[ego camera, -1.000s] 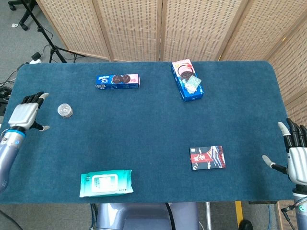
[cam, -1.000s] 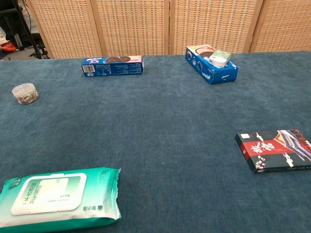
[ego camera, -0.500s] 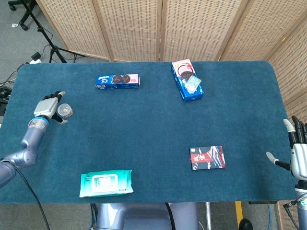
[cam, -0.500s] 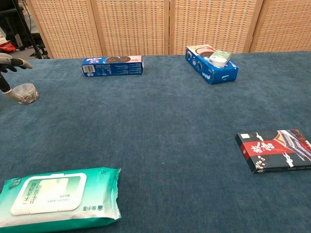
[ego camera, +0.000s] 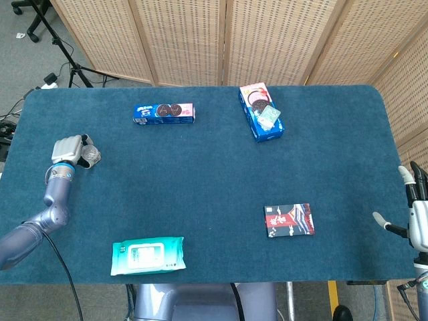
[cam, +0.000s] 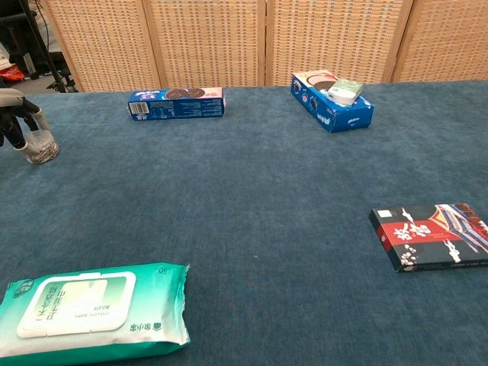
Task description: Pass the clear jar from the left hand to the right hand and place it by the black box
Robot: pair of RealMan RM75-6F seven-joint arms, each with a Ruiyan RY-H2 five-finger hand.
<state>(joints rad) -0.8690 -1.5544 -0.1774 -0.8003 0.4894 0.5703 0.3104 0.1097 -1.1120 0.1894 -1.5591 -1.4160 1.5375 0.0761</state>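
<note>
Left hand [ego camera: 69,148] has closed in — fingers curl around the upright clear jar [ego camera: 91,155]; right hand [ego camera: 417,217] spread, empty.

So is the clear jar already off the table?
No. In the chest view the clear jar stands on the table, with the left robot hand around it.

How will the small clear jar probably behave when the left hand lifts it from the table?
The clear jar looks short and round, so it would likely roll if tipped onto its side. Its smooth transparent wall may slip between the left hand's fingers. It seems small and probably light; its contents are too small to identify.
</note>
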